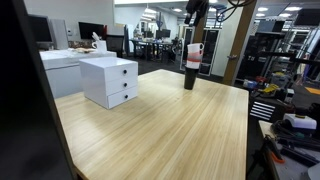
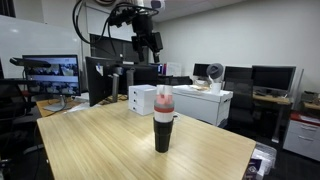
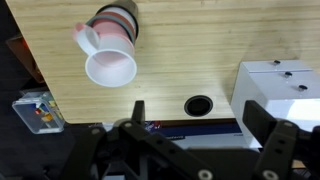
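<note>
Hanging high over the table in an exterior view, the gripper has its jaws spread wide and holds nothing. The pink cup sits nested in the black cup almost straight beneath it, well apart from the white drawer unit. In an exterior view from across the table, the gripper looks set back behind the pink cup and black cup, so judge alignment from more than one angle. The wrist view settles it: the pink cup lies up and to the left of the gripper, not between the jaws. Centring over the rim should come first, then a straight descent (the stack is tall and narrow, so it probably tips easily). Both jaws should meet the cup together, without a sideways shove.
</note>
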`<state>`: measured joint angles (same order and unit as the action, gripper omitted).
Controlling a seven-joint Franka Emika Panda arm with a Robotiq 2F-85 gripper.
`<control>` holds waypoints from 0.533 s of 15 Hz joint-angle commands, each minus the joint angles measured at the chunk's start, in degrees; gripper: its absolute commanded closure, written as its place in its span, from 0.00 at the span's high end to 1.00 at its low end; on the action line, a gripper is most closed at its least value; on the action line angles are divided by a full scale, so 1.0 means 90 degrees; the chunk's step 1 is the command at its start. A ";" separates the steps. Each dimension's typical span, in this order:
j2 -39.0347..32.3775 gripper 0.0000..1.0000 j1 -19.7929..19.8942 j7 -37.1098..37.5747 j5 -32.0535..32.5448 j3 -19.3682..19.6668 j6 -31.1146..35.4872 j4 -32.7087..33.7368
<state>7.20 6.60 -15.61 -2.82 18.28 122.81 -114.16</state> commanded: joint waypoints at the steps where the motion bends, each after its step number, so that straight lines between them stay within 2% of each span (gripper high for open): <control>1: -0.0820 1.00 0.0249 -0.0497 -0.0514 -0.0061 -0.0113 0.0848; 6: -0.1630 1.00 0.0588 -0.1267 -0.1144 -0.0251 -0.0320 0.1682; 8: -0.1901 1.00 0.0717 -0.1262 -0.1064 -0.0351 -0.0504 0.2003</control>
<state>-6.01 10.43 -24.48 -11.37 16.93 121.53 -101.31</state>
